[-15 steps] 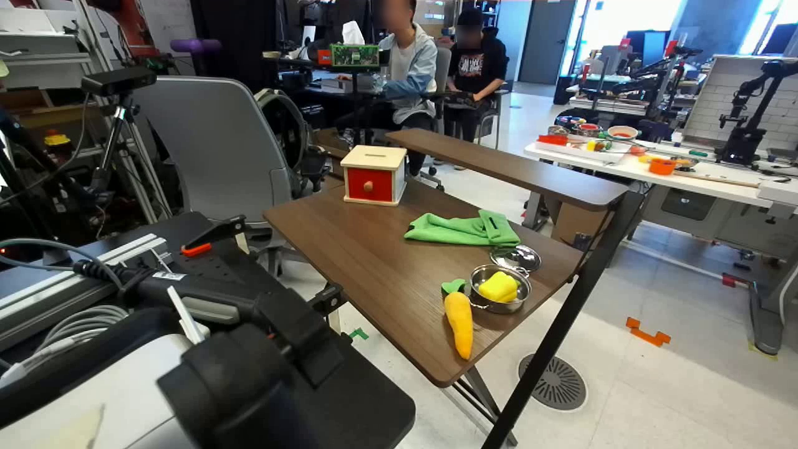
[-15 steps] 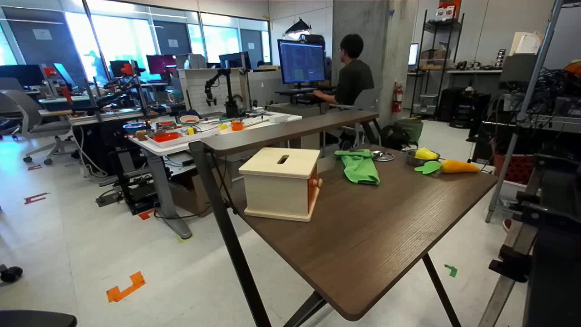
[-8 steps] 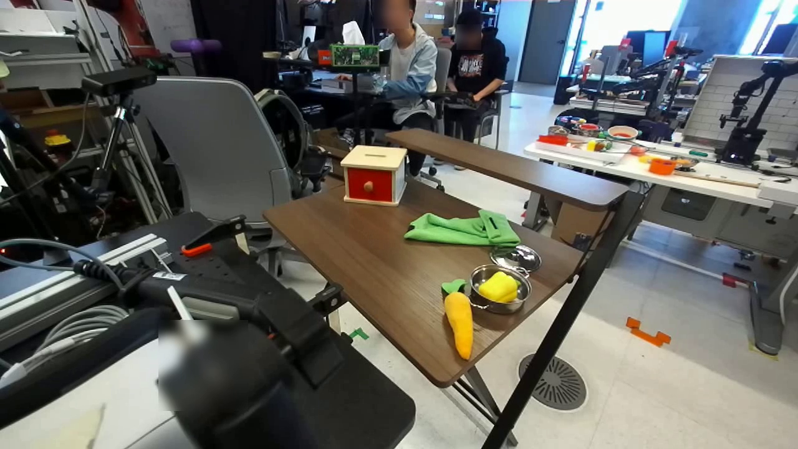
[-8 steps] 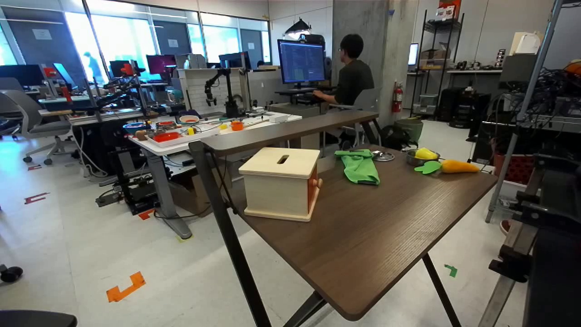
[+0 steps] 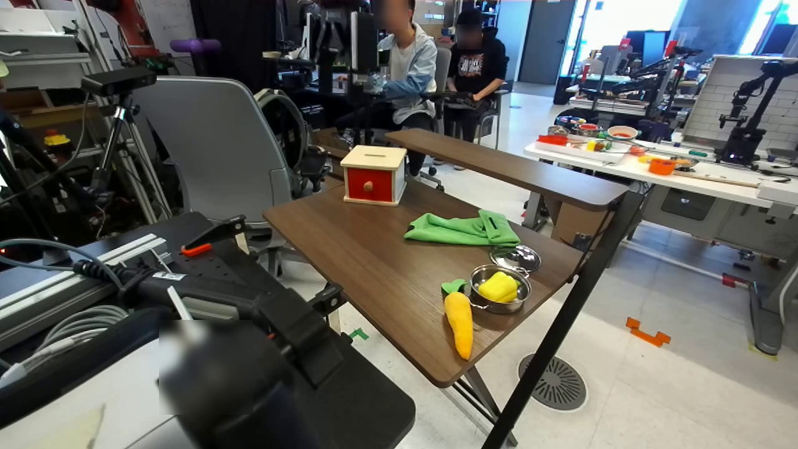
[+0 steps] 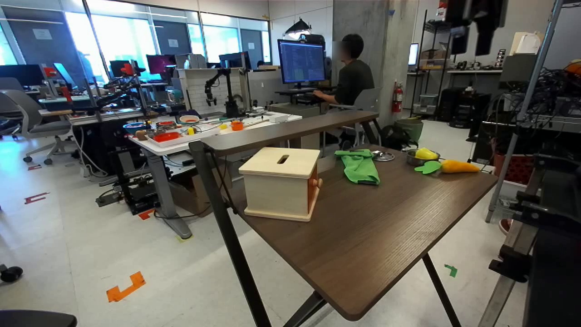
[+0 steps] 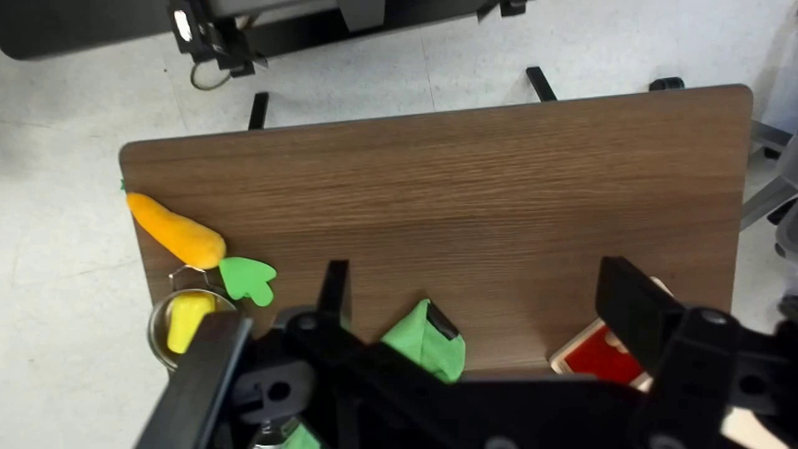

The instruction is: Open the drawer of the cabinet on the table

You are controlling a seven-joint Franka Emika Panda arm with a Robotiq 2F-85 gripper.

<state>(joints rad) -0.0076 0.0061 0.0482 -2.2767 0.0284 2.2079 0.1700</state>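
In an exterior view the closed drawer is sitting in its box on the counter; in the wrist view the pincer is hanging released, and nothing is dragging the box.

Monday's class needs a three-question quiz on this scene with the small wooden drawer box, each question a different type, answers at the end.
1. What sits in the metal pot? a) green cloth b) yellow pepper-shaped item c) carrot
2. True or false: the drawer of the wooden cabinet is shut.
3. Complete with together or apart: in the wrist view, the pincer has its jaws ____.

Key: 1 b; 2 true; 3 apart.
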